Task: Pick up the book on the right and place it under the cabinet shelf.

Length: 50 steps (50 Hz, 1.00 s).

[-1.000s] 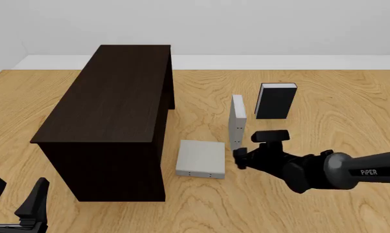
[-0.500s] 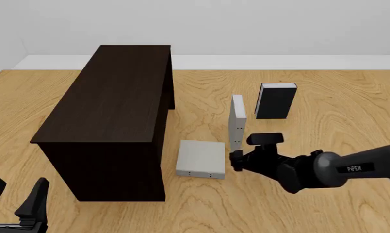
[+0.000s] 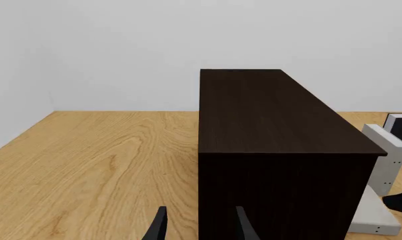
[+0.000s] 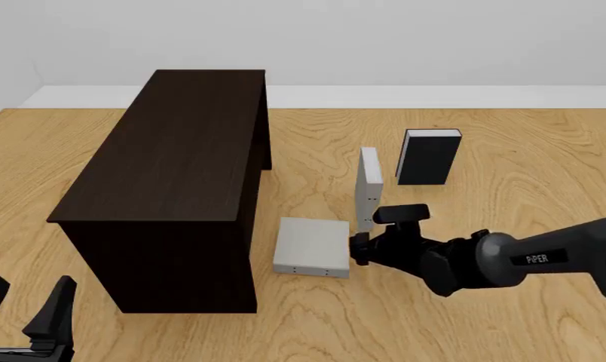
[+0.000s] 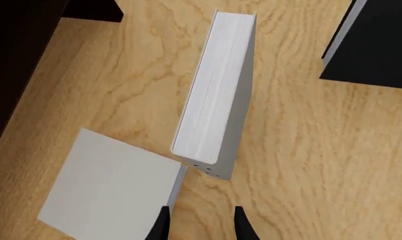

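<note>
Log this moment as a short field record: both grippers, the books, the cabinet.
right gripper: open, low, beside the near end of the upright grey book, holding nothing
left gripper: open, idle near the cabinet's near left corner
upright grey book: standing on the table
flat grey book: lying flat next to the cabinet
black book: upright, farther back
cabinet: dark brown, left of the books

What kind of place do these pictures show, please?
Most likely a simulated tabletop test scene, not a real room: a flat wood-grain table before plain pale walls, with only a dark cabinet, three books, such as the black one, and two robot arms.
</note>
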### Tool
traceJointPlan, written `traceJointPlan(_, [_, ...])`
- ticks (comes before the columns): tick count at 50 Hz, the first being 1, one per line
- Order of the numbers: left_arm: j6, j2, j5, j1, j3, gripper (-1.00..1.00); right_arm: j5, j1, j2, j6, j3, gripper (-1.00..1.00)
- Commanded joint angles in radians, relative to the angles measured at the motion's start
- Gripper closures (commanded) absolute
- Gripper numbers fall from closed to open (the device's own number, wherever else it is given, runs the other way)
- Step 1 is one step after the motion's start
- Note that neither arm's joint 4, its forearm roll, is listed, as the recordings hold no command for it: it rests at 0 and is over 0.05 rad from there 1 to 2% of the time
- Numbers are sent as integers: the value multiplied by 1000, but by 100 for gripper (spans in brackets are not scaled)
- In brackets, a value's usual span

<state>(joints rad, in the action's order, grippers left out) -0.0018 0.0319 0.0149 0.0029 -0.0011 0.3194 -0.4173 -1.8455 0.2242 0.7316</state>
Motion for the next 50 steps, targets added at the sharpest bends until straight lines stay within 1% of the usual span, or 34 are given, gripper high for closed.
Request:
traceJointPlan(1, [0, 2, 2, 0, 0, -100, 8, -37, -29, 58, 44, -100])
traceJointPlan(15, [0, 3, 2, 0, 0, -100, 5, -49, -33, 59, 55, -100])
traceJointPlan(20, [0, 2, 2, 0, 0, -100, -3, -73, -28, 60, 69, -100])
traceJointPlan(32, [0, 3, 2, 0, 0, -100, -23, -98, -29, 56, 100, -100])
traceJointPlan(50, [-1, 2, 2, 0, 0, -100, -54, -158, -83, 60, 183, -100])
